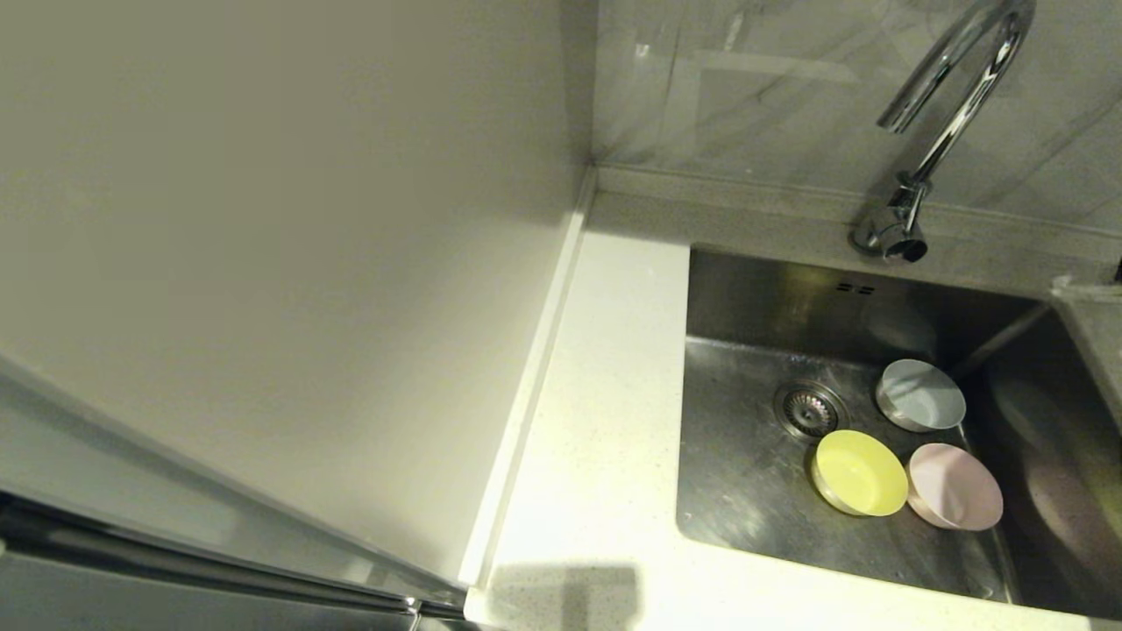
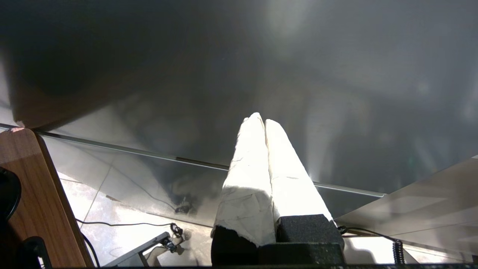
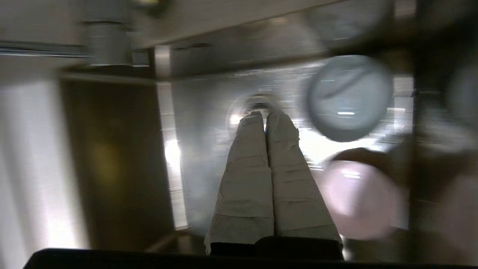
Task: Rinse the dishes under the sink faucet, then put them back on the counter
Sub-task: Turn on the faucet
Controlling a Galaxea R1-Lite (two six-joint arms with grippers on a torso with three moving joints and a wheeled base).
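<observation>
A plain cream wall panel (image 1: 263, 263) fills the left half of the head view, smooth and matte. Right of it, through the middle of the frame, runs the white table (image 1: 605, 421), a faintly speckled stone-like slab with a raised back edge. The sink (image 1: 745, 491), a rectangular brushed-steel basin, takes the lower right of the frame, with 2 small overflow slots on its back wall. The faucet (image 1: 951, 114), a shiny chrome gooseneck on a round base, arches in the upper right.

All 3 dishes sit inside the sink, right of the round metal drain strainer (image 1: 811, 408). The yellow-green bowl (image 1: 861, 473) lies just below the drain, touching or nearly touching the pale pink bowl (image 1: 955, 487) on its right; the pale grey-blue bowl (image 1: 920, 396) lies above them. Each is round, smooth and shallow.

In the right wrist view the right hand (image 3: 266, 115) hangs over the basin, its 2 white-wrapped fingers pressed together and holding nothing, tips before the drain. The left hand (image 2: 261, 120) is parked away from the sink, fingers likewise closed and empty.

No writing can be read.
</observation>
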